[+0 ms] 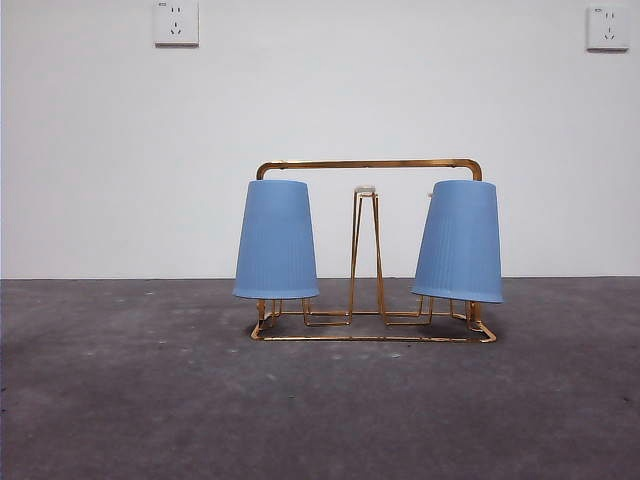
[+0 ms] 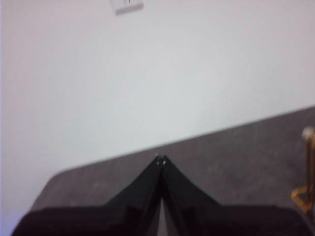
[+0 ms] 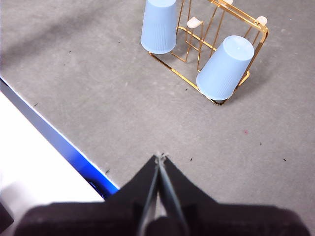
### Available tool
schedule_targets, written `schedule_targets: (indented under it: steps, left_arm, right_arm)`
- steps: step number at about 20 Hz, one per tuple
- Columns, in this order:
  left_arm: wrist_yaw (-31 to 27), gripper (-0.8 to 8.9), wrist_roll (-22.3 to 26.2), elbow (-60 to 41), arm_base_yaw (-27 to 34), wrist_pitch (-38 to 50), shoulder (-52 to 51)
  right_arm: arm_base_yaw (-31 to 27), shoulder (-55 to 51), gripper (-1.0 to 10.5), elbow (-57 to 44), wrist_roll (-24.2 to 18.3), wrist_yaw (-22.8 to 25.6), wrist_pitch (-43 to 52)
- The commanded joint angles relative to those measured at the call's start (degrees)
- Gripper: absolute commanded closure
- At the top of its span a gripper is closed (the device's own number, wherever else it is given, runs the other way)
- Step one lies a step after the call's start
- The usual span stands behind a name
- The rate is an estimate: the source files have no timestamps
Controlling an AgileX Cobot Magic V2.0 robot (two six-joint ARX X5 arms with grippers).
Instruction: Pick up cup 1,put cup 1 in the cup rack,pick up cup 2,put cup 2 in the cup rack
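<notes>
The cup rack (image 1: 372, 255) stands at the centre of the front view, on the grey table (image 1: 120, 400). Two blue cups, one at centre left (image 1: 276, 240) and one at centre right (image 1: 460, 242), sit inverted over its pegs. Both appear light, ribbed and thin-walled; grip them at mid-wall, gently. The left gripper (image 2: 160, 158) and right gripper (image 3: 160, 156) have jaws together, holding nothing, well apart from the rack.

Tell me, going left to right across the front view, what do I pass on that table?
Left blue cup, upside down on the gold cup rack → the rack's bare middle peg → right blue cup, also upside down and slightly tilted. On the wall above: one socket at the left, another at the right.
</notes>
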Motion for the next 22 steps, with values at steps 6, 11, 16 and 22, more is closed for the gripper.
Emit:
schedule_targets:
  steps: [6,11,16,22]
  left_arm:
    - [0.26,8.17,-6.60,-23.69,3.96,1.79,-16.15]
    - [0.09,8.17,-9.01,-26.86,4.24,-3.39,-19.56]
    - [3.32,8.17,-11.74,-26.86,4.46,-4.20,-19.54]
    - [3.30,8.17,-11.74,-26.86,4.61,-4.22,-18.56]
  right_arm:
    - [0.02,0.11,9.5,-0.22,0.61,0.00,-1.07]
    - [0.02,0.11,9.5,-0.22,0.61,0.00,-1.07]
    - [0.02,0.11,9.5,-0.22,0.61,0.04,-1.07]
    - [0.02,0.11,9.5,-0.22,0.61,0.02,-1.07]
